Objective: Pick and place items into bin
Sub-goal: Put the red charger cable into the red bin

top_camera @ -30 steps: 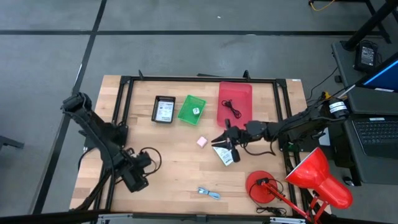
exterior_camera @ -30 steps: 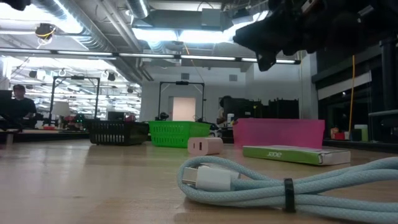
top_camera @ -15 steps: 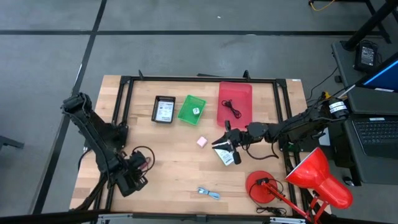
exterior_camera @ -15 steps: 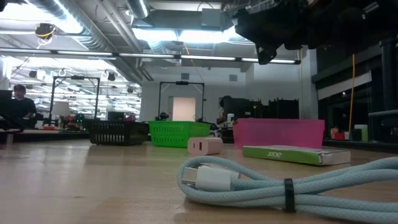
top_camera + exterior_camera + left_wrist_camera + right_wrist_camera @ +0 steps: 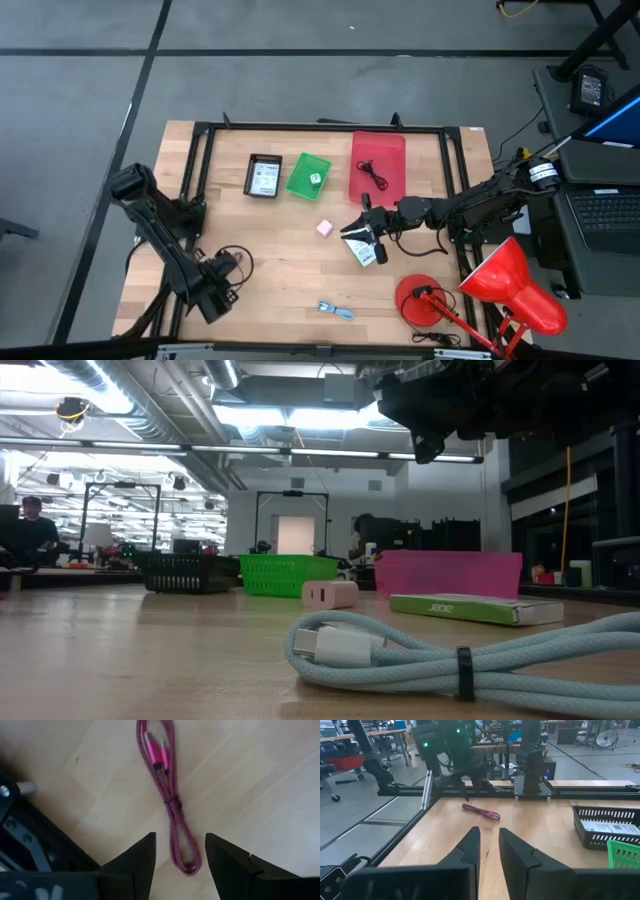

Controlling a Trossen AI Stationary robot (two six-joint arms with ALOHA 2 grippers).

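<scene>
A pink-red cord [image 5: 167,785] lies flat on the wood near the table's left edge, also seen as the cord [image 5: 480,812] in the right wrist view. My left gripper [image 5: 180,837] hangs over it, open, with a finger on each side of the cord's looped end and touching neither side. My right gripper [image 5: 362,226] hovers over a white packet [image 5: 362,249] at mid-table; its fingers [image 5: 470,845] stand a narrow gap apart with nothing between them. A pink cube [image 5: 324,228] and a blue-white cable [image 5: 337,311] lie loose on the table.
Along the far side stand a black bin [image 5: 264,176] holding a white packet, a green bin [image 5: 308,175] holding a pale die, and a red bin [image 5: 377,165] holding a black cord. A red desk lamp [image 5: 510,280] stands at the near right corner.
My left arm has swung a little toward the table's near edge, carrying its gripper with it over the cord.
</scene>
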